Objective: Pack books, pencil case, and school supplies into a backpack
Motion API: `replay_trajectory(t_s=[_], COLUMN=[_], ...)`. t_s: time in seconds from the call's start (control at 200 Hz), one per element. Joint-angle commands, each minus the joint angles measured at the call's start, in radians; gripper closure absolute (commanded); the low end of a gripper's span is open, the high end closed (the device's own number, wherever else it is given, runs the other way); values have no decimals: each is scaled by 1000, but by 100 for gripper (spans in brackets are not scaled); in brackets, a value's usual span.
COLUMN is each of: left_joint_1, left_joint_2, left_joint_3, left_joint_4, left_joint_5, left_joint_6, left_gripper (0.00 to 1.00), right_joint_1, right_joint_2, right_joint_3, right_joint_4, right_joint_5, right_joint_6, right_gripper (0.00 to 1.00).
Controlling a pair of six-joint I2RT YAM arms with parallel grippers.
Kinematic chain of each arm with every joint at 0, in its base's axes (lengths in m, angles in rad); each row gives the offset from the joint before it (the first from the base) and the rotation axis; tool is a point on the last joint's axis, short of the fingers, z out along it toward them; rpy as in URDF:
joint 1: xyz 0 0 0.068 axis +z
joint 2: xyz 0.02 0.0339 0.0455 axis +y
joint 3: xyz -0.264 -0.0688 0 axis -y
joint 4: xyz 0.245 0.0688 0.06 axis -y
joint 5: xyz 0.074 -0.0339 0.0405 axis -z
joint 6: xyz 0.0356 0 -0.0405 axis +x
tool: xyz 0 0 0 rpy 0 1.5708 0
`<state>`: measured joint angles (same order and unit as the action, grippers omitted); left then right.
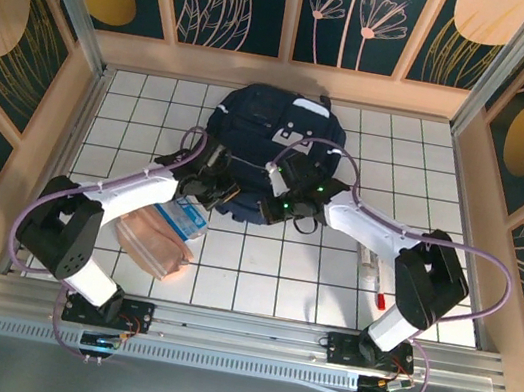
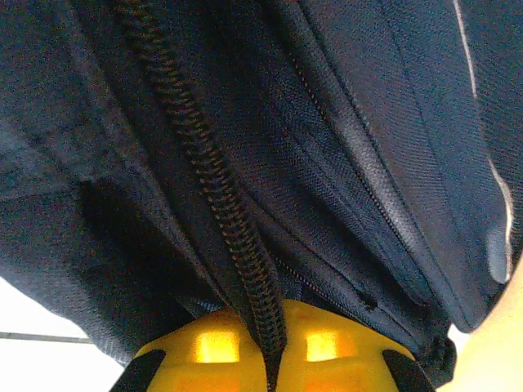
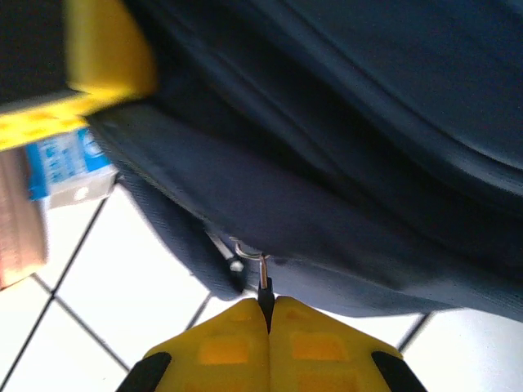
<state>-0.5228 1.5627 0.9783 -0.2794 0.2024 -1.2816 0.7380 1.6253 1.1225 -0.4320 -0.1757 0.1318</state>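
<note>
Your backpack (image 1: pixel 271 147) lies top far, opening near; the wrist views show your left gripper (image 2: pixel 274 347) clamped on zipper teeth (image 2: pixel 216 196), right gripper (image 3: pixel 267 314) pinching the metal pull (image 3: pixel 263 273)

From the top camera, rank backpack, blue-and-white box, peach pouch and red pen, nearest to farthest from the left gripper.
1. backpack, pinched by the left gripper
2. blue-and-white box, just beneath that arm
3. peach pouch, nearer the bases, left
4. red pen, far right
</note>
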Motion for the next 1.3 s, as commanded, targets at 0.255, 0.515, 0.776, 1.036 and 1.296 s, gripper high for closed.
replay_trajectory(t_s=[0.255, 0.515, 0.776, 1.036, 1.296], left_joint_1=[142, 154, 156, 153, 50], left_joint_2=[-81, -46, -61, -67, -35], left_joint_3=[0, 27, 27, 5, 25], left_joint_4=[-47, -47, -84, -49, 14], left_joint_5=[70, 115, 103, 147, 182], left_joint_6=[192, 281, 321, 336, 331], left_gripper=[100, 100, 100, 100, 100], right_joint_1=[-184, -355, -431, -451, -477], right_joint_2=[46, 202, 246, 45, -218], right_joint_3=[-49, 49, 93, -36, -120], right_joint_4=[-12, 116, 149, 158, 116], right_joint_5=[219, 244, 197, 102, 32], right_joint_6=[42, 52, 61, 101, 58], right_gripper=[100, 100, 99, 75, 69])
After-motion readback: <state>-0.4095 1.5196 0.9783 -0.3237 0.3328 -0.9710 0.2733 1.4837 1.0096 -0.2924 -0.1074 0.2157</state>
